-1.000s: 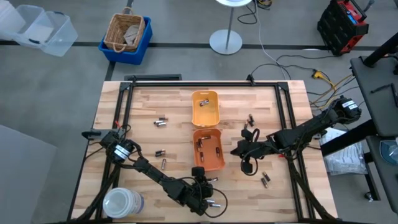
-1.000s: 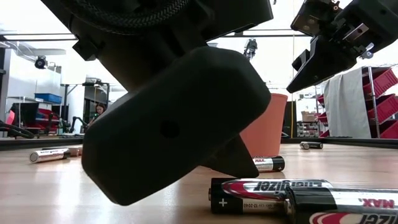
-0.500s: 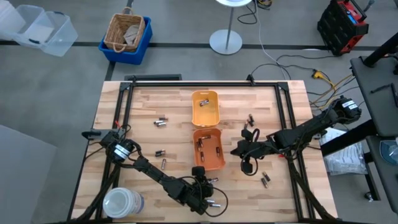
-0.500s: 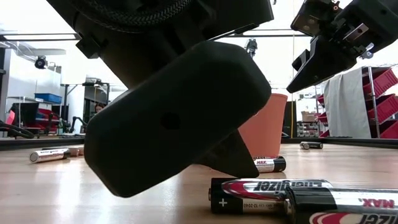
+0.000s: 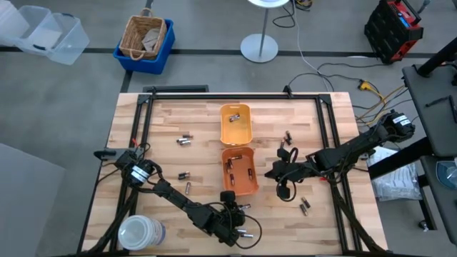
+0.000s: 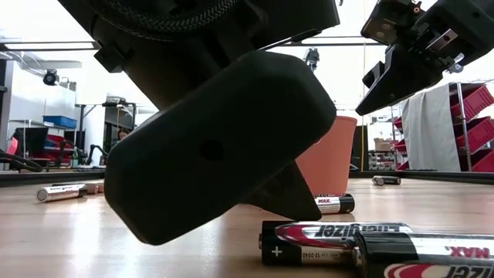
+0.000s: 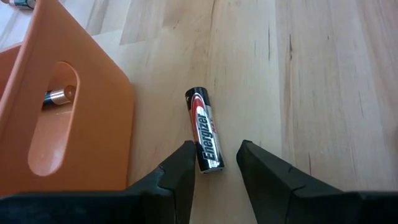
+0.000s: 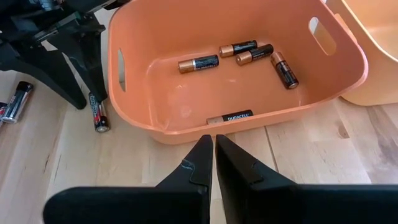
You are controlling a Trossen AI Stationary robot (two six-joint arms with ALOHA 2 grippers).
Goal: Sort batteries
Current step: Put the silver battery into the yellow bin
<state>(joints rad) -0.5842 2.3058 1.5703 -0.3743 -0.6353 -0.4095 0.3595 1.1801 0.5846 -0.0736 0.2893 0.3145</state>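
One Energizer AA battery (image 7: 204, 130) lies between the spread fingers of the left gripper (image 7: 214, 163), centre frame beside the orange tray (image 7: 62, 118). Pick step: next, descend and close. Right gripper (image 8: 213, 155) hangs pinched shut, empty, lower centre.

Glossy metal battery (image 7: 204, 129); smooth matt plastic tray (image 8: 149, 81); pale wood table (image 7: 323, 74)
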